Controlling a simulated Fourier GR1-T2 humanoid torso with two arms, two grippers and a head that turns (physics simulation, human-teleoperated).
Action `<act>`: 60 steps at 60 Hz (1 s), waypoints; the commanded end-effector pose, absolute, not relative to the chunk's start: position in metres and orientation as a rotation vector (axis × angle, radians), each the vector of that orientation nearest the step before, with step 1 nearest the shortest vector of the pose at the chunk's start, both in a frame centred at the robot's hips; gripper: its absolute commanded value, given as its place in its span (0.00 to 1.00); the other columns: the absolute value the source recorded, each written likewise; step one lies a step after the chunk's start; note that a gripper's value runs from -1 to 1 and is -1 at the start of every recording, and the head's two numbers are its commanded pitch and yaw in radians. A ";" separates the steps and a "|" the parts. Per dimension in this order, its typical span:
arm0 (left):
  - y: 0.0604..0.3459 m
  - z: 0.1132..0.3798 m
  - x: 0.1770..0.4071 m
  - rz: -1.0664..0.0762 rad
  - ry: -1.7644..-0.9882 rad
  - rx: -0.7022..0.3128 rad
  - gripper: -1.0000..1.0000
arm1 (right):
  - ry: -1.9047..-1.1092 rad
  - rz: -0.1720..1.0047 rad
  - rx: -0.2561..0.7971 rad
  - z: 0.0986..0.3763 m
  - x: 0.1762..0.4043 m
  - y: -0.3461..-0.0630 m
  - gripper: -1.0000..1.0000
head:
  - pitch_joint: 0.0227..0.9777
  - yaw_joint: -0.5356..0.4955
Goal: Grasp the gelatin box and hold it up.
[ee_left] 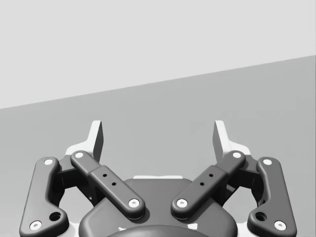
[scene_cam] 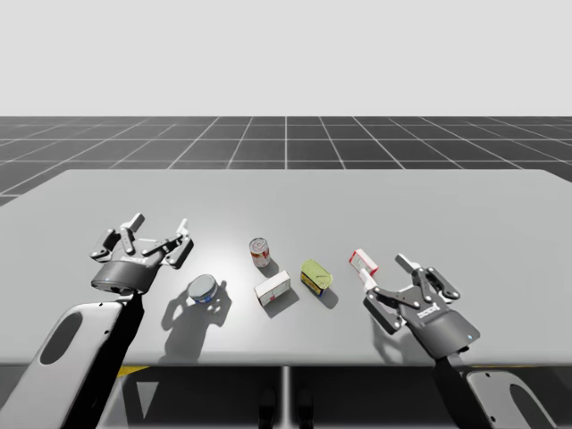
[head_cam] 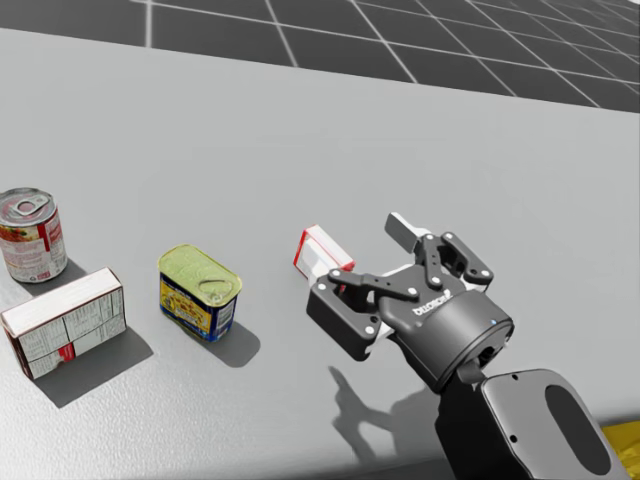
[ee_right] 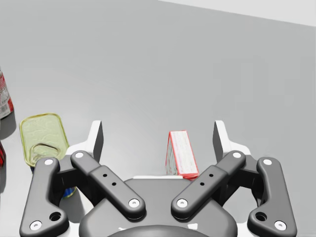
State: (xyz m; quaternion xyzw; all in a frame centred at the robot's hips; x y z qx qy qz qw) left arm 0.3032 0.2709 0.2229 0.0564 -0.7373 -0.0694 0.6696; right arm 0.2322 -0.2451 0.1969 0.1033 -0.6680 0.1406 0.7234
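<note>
The gelatin box (scene_cam: pixel 362 262) is a small red-and-white box lying on the grey table (scene_cam: pixel 375 201), right of the middle. My right gripper (scene_cam: pixel 389 277) is open and raised above the table, still short of the box. In the head view the gelatin box (head_cam: pixel 322 252) lies just ahead of the right gripper (head_cam: pixel 365 265). Seen from the right wrist, the box (ee_right: pixel 181 154) lies between the fingers of the right gripper (ee_right: pixel 158 136), nearer one finger, and neither finger touches it. My left gripper (scene_cam: pixel 156 231) hovers open at the table's left, holding nothing, as the left wrist view (ee_left: pixel 158 136) confirms.
A red can (scene_cam: pixel 259 251) stands mid-table. In front of it lies a whitish box (scene_cam: pixel 272 288), with a yellow-green rectangular tin (scene_cam: pixel 315 275) to its right. A low blue round can (scene_cam: pixel 203 289) sits beside my left arm. The table's front edge is close behind both grippers.
</note>
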 end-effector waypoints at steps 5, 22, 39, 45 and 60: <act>0.270 0.222 0.303 -0.159 -1.662 0.127 0.00 | -1.424 0.303 0.162 0.161 0.236 -0.247 0.00 | 0.81 0.18; 0.269 0.222 0.302 -0.162 -1.662 0.131 0.00 | -1.355 0.253 0.160 0.134 0.259 -0.256 0.00 | 0.81 0.19; 0.269 0.222 0.302 -0.161 -1.662 0.133 0.00 | -1.329 0.257 0.160 0.128 0.286 -0.252 0.00 | 0.81 0.19; 0.269 0.222 0.301 -0.160 -1.662 0.133 0.00 | -1.314 0.252 0.178 0.127 0.292 -0.250 0.00 | 0.81 0.19; 0.269 0.222 0.302 -0.162 -1.662 0.134 0.00 | -1.201 0.202 0.293 0.122 0.295 -0.255 1.00 | 0.79 0.18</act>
